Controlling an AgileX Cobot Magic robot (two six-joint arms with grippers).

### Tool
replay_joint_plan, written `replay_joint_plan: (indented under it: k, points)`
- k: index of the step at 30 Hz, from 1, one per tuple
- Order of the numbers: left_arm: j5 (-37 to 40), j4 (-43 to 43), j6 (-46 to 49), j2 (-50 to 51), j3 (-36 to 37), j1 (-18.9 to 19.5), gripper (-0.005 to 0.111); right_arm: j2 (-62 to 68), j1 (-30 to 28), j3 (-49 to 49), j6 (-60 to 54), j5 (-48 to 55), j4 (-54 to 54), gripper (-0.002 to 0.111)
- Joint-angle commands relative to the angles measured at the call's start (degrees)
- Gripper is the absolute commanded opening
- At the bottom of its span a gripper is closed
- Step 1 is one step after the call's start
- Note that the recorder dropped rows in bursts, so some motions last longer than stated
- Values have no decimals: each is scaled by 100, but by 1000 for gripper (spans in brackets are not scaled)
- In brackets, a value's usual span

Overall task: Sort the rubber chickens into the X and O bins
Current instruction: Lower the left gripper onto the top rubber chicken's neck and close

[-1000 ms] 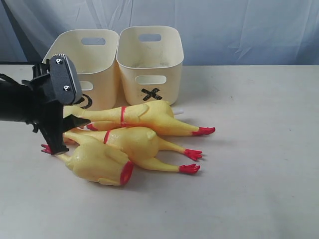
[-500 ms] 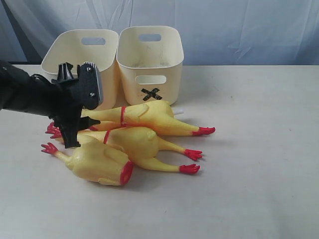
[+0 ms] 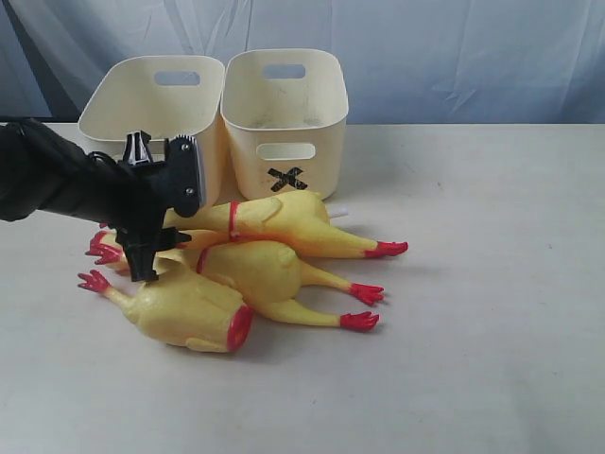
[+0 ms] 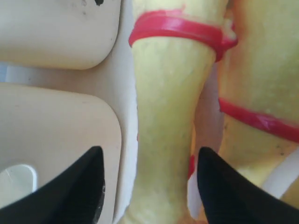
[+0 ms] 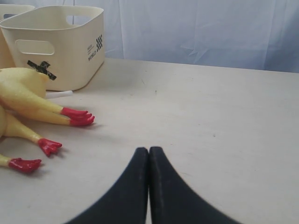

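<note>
Three rubber chickens lie in front of the bins: a back one point(image 3: 284, 222), a middle one point(image 3: 255, 274) and a headless body point(image 3: 184, 312) in front. My left gripper point(image 3: 159, 252) is open and straddles the back chicken's neck point(image 4: 168, 116), one black finger point(image 4: 79, 191) on each side, below its red neck band point(image 4: 177, 28). The jaws stand apart from the neck. The O bin point(image 3: 151, 104) and the X bin point(image 3: 284, 113) stand side by side behind. My right gripper point(image 5: 149, 150) is shut and empty above the bare table, out of the exterior view.
Red chicken feet point(image 3: 364, 293) point toward the right. A cream table point(image 3: 473, 284) stretches on the right and in front. A blue cloth backdrop point(image 3: 425, 57) hangs behind the bins. The left arm's black body point(image 3: 57, 184) reaches in from the left edge.
My left gripper has moved right and down, from beside the O bin to around the back chicken's neck. The chickens and the right gripper have not moved.
</note>
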Motion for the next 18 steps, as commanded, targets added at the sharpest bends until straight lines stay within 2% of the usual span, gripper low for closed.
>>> replay_joint_plan:
  k: [1,6,18]
  points:
    - [-175,92,177,152,-14,-37,57,-33,1,-36,-15,-71,-18,0]
    - [-279,92,177,164,-14,-37,56,-33,1,-36,-15,-71,-18,0]
    - [-188,92,177,167,-14,-37,44,-33,1,-36,-15,-71,-18,0]
